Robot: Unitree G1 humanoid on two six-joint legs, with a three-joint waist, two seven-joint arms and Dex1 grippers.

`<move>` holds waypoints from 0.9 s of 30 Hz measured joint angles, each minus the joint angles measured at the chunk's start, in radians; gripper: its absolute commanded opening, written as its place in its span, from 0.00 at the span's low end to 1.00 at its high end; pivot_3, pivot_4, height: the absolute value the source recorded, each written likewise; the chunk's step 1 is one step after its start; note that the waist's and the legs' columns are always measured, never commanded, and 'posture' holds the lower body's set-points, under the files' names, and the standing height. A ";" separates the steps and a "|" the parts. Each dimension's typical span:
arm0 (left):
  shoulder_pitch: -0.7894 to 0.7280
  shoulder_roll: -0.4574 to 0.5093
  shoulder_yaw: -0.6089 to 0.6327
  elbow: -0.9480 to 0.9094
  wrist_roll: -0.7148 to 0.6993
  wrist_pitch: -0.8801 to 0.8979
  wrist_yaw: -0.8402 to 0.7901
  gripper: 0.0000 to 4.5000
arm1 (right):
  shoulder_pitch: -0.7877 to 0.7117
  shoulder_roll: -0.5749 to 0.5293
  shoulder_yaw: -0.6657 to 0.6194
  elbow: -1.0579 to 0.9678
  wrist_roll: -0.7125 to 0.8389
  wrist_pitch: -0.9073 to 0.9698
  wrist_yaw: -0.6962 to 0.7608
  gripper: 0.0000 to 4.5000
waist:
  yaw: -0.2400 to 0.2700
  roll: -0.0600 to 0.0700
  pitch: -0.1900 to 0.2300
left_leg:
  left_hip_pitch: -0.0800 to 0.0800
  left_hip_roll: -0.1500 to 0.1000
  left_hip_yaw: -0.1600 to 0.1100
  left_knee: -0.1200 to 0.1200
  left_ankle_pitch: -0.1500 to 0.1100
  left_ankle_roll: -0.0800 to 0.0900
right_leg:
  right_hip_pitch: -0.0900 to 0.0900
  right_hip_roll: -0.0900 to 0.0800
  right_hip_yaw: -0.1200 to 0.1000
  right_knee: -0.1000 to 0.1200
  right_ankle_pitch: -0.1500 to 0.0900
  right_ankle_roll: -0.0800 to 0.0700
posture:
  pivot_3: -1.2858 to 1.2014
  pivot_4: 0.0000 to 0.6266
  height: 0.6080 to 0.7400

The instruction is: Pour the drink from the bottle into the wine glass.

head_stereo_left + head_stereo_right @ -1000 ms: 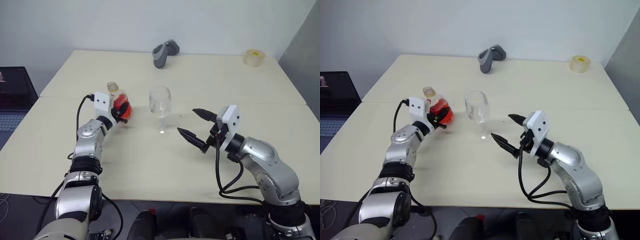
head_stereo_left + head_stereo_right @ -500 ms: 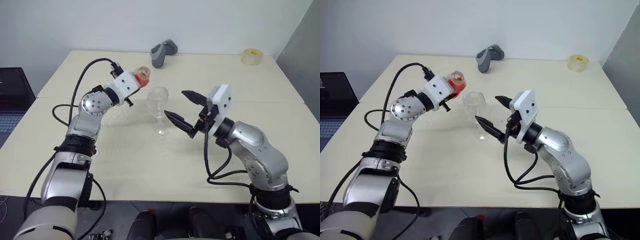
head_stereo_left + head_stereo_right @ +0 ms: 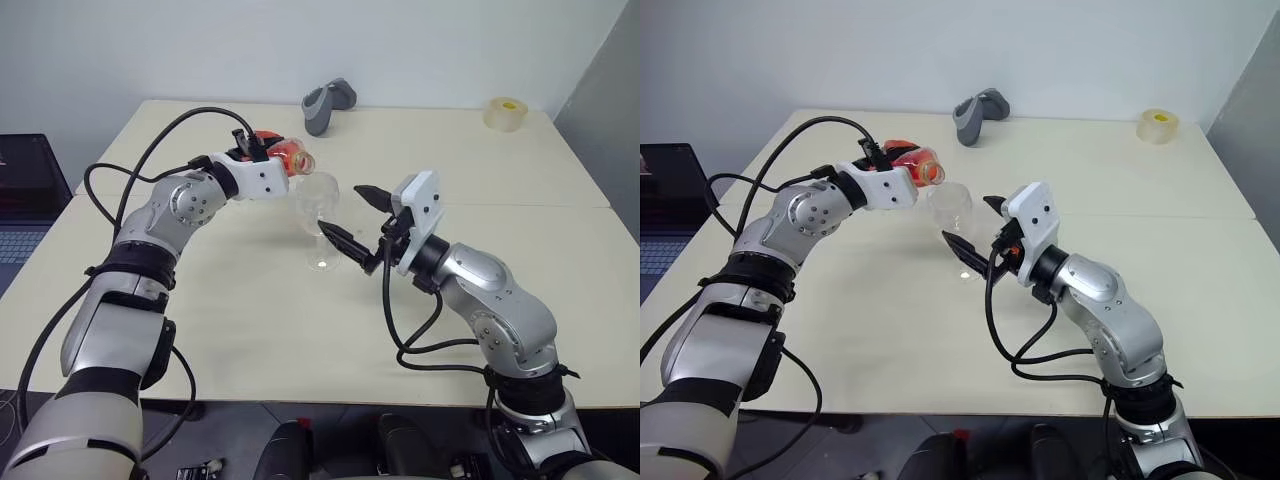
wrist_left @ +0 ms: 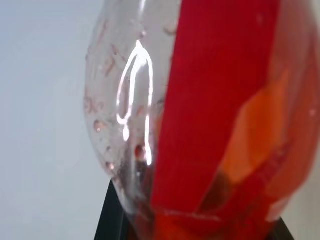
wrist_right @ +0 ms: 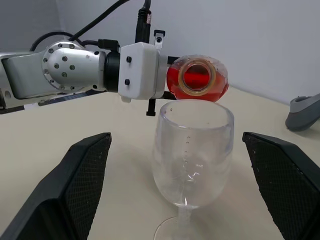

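Left arm raised and reaching forward, elbow bent outward, forearm angled in toward the centre. Left claw [image 3: 268,152] points roughly level, forward and to the right, fingers clamped shut on the bottle [image 3: 283,157], which lies tipped on its side with its open mouth toward the right arm. Right arm bent at the elbow, forearm reaching forward and to the left. Right claw [image 3: 356,222] points about level, its two black fingers [image 5: 85,180] spread wide apart, gripping nothing.

cream table [image 3: 250,330] against a plain white wall [image 3: 200,50], laptop [image 3: 25,210] beside it.
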 measured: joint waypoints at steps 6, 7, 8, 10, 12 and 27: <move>-0.036 0.022 -0.036 0.022 0.081 -0.033 0.096 0.19 | -0.007 0.005 0.001 0.003 0.000 0.001 -0.007 1.00 | 0.000 0.000 0.000 | 0.000 0.000 0.000 0.000 0.000 0.000 | 0.000 0.000 0.000 0.000 0.000 0.000 | 0.52 0.24 1.00; -0.040 0.025 -0.042 0.023 0.094 -0.038 0.112 0.19 | -0.008 0.005 0.001 0.003 0.000 0.001 -0.007 1.00 | 0.000 0.000 0.000 | 0.000 0.000 0.000 0.000 0.000 0.000 | 0.000 0.000 0.000 0.000 0.000 0.000 | 0.52 0.24 1.00; -0.046 0.027 -0.050 0.026 0.109 -0.039 0.128 0.19 | -0.008 0.005 0.001 0.003 0.000 0.001 -0.007 1.00 | 0.000 0.000 0.000 | 0.000 0.000 0.000 0.000 0.000 0.000 | 0.000 0.000 0.000 0.000 0.000 0.000 | 0.52 0.24 1.00; -0.058 0.028 -0.060 0.032 0.136 -0.039 0.158 0.18 | -0.008 0.008 0.001 0.003 0.000 0.001 -0.008 1.00 | 0.000 0.000 0.000 | 0.000 0.000 0.000 0.000 0.000 0.000 | 0.000 0.000 0.000 0.000 0.000 0.000 | 0.52 0.24 1.00; -0.068 0.029 -0.065 0.036 0.152 -0.038 0.182 0.18 | -0.008 0.013 0.001 0.004 0.000 0.001 -0.008 1.00 | 0.000 0.000 0.000 | 0.000 0.000 0.000 0.000 0.000 0.000 | 0.000 0.000 0.000 0.000 0.000 0.000 | 0.52 0.24 1.00; -0.092 0.057 -0.095 0.036 0.234 -0.046 0.306 0.18 | -0.008 0.019 0.001 0.015 0.000 0.001 -0.007 1.00 | 0.000 0.000 0.000 | 0.000 0.000 0.001 0.000 0.000 0.000 | -0.001 0.000 -0.001 0.001 0.000 0.000 | 0.52 0.24 1.00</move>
